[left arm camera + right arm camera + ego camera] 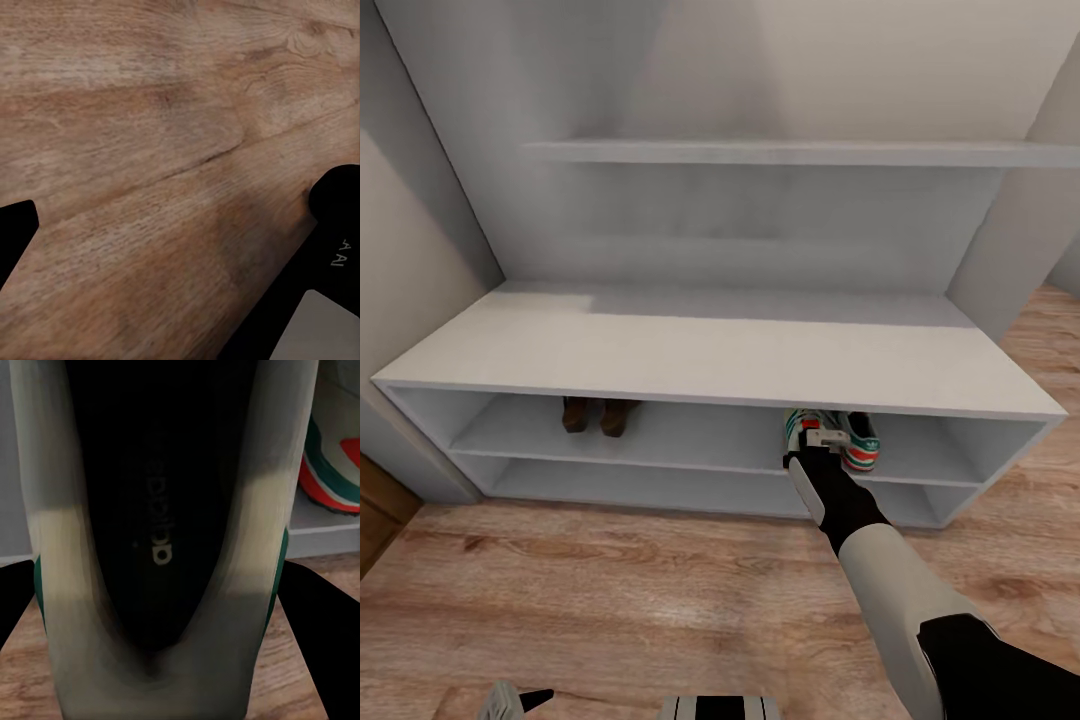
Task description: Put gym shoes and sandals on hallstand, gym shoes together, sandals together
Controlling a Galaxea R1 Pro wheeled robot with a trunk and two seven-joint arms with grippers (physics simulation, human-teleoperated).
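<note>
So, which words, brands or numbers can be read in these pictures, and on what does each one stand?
"adidas": sideways on the dark insole of the gym shoe in the right claw, right wrist view.
"AA" or similar: on the black part in the left wrist view, too blurred to be sure.
Nothing else readable.

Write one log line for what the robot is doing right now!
right end effector: holding gym shoe at upper shelf | second gym shoe: on shelf | sandals: on shelf | left end effector: above floor
</note>
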